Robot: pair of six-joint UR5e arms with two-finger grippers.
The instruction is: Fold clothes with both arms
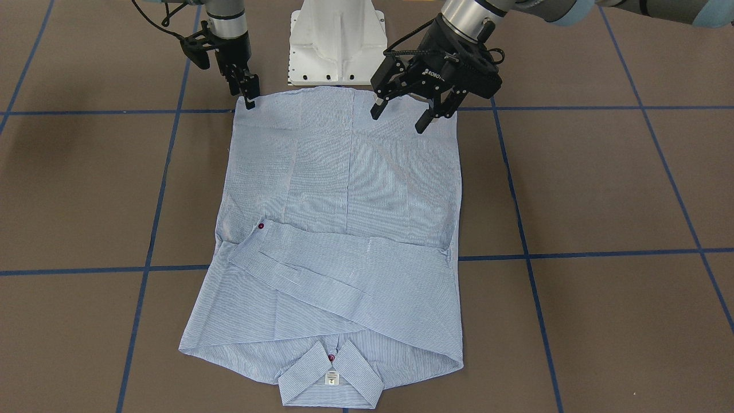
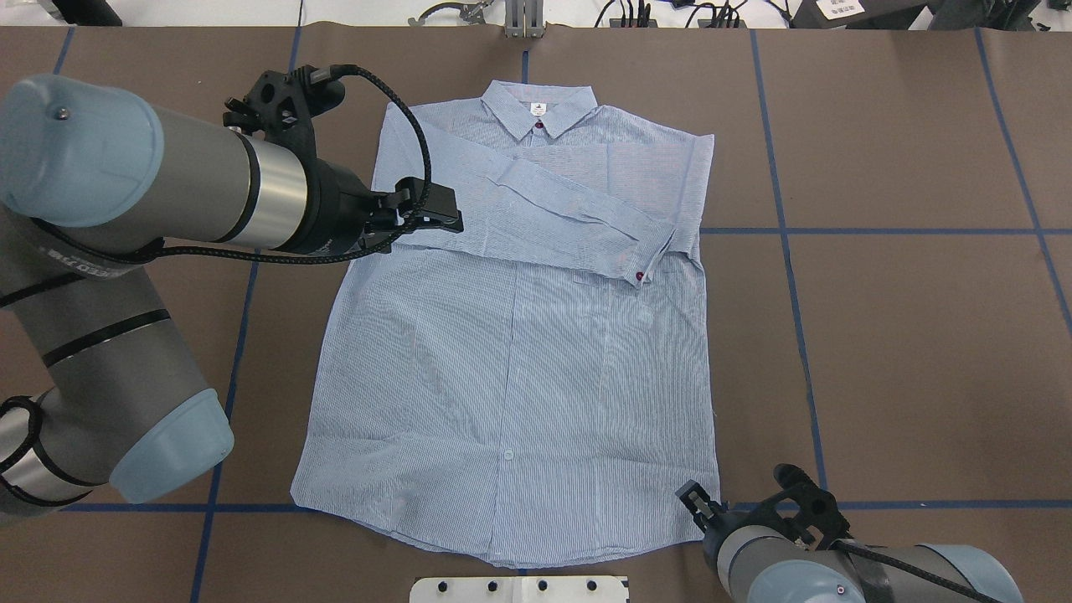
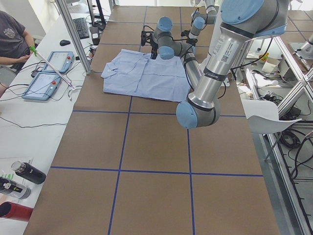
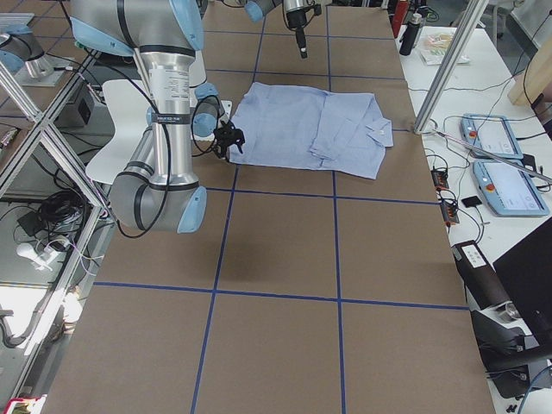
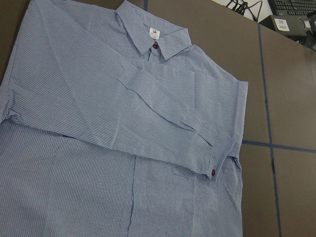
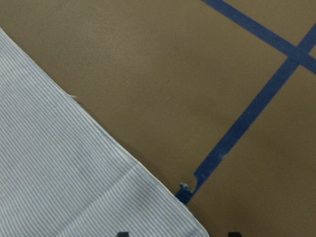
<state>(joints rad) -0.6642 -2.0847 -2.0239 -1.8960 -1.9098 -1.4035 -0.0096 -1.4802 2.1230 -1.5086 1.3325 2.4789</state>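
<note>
The light blue striped shirt (image 1: 344, 189) lies flat on the brown table, collar (image 2: 540, 109) at the far side, hem toward the robot, both sleeves folded across the chest (image 5: 148, 108). My left gripper (image 1: 399, 117) is open and empty. It hovers high over the shirt, and its wrist view shows the collar and a folded sleeve cuff (image 5: 217, 160) from above. My right gripper (image 1: 248, 97) is down at the hem corner (image 6: 195, 224) on the robot's right side. It also shows in the overhead view (image 2: 693, 501). Its fingertips (image 6: 122, 233) stand apart on either side of that corner.
The white pedestal base (image 1: 335, 43) stands just behind the hem. Blue tape lines (image 2: 879, 230) grid the brown table. An operators' bench with tablets (image 3: 49, 73) and bottles (image 3: 24, 171) runs along the far side, with a person (image 3: 12, 39) there.
</note>
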